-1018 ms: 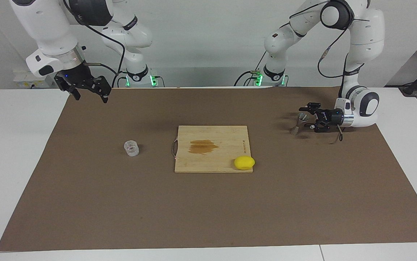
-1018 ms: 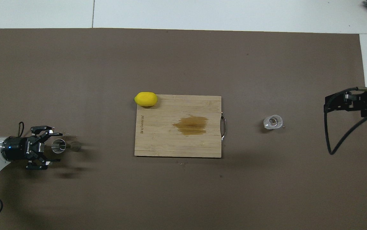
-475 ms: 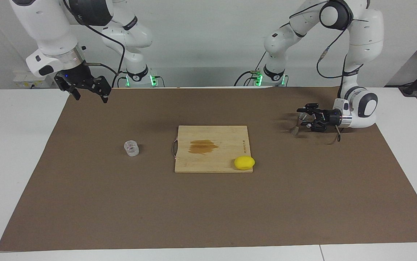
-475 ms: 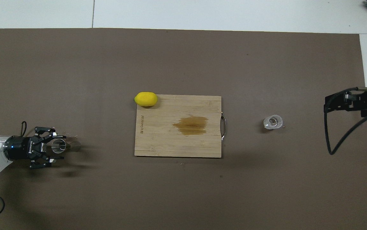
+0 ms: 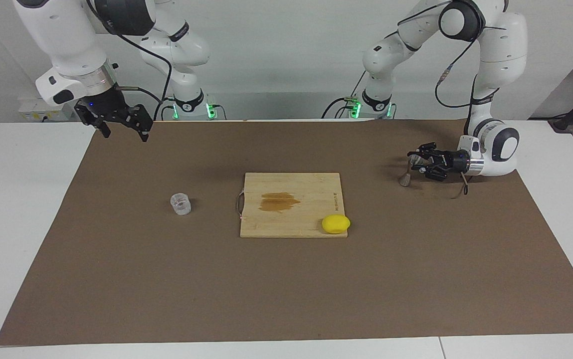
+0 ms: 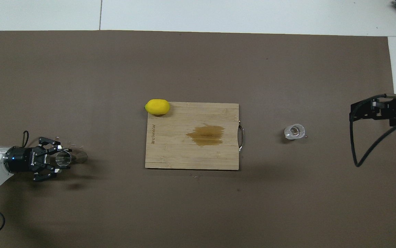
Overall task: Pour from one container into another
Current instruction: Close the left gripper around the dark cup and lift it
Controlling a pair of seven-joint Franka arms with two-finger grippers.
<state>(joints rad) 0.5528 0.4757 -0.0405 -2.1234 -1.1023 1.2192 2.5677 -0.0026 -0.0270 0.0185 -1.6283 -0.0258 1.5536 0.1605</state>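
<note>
Brown paper mat [image 5: 286,279] covers most of the white table in the facing view. Toward the left arm's end, the left gripper [image 5: 414,162] lies low and level, its fingers clenched on the upper cone of the steel jigger [image 5: 407,174]; the grip hides much of that cone, while the lower cone shows below it, its foot at the mat. The right gripper [image 5: 122,124] hangs high over the mat's edge at the right arm's end, waiting, fingers spread and empty. The glass cup [image 5: 180,203] stands alone on the mat toward that end, beside the wooden cutting board [image 5: 291,219], which carries a dark stain [image 5: 279,201]. A lemon [image 5: 335,224] sits at the board's corner farthest from the robots; whether it rests wholly on the wood cannot be told here.

Seen from overhead, the left gripper [image 6: 61,158] comes in from the frame's edge, its arm largely cut off, fingertips pressed against the jigger [image 6: 64,158], whose open mouth faces up. The cup [image 6: 294,131] shows only as a pale ring. The right gripper [image 6: 356,113] is partly out of frame. The lemon [image 6: 157,106] overhangs the board [image 6: 170,158] corner
</note>
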